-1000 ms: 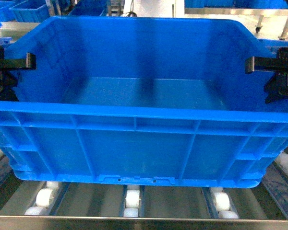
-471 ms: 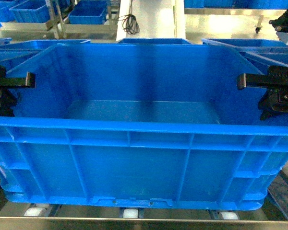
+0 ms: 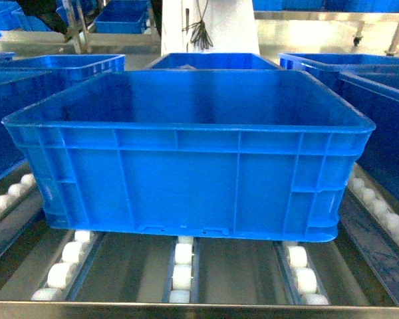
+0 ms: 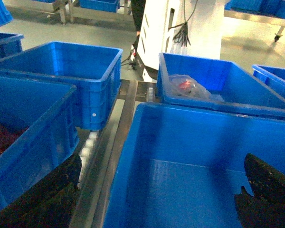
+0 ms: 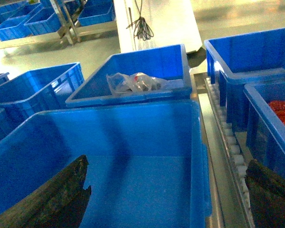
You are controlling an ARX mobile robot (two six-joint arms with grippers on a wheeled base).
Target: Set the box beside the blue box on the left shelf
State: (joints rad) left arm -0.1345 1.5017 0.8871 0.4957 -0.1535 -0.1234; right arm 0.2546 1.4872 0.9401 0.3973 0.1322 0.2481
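On the roller tracks of the left shelf (image 3: 183,262), the box (image 3: 186,166) sits level and empty, its long axis running 9 to 3 o'clock across the head view. Another blue crate (image 3: 209,61) stands just behind it at 12 o'clock. Both wrist views show the left end effector (image 4: 156,199) and right end effector (image 5: 171,199) spread wide, holding nothing, with the box below and ahead between their fingers. Neither arm looks nearer; placement seems done.

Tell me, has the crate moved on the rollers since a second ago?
Yes. The crate has slid away from the steel front rail, farther along the rollers, with more of them bare in front. Neither claw holds its rim now.
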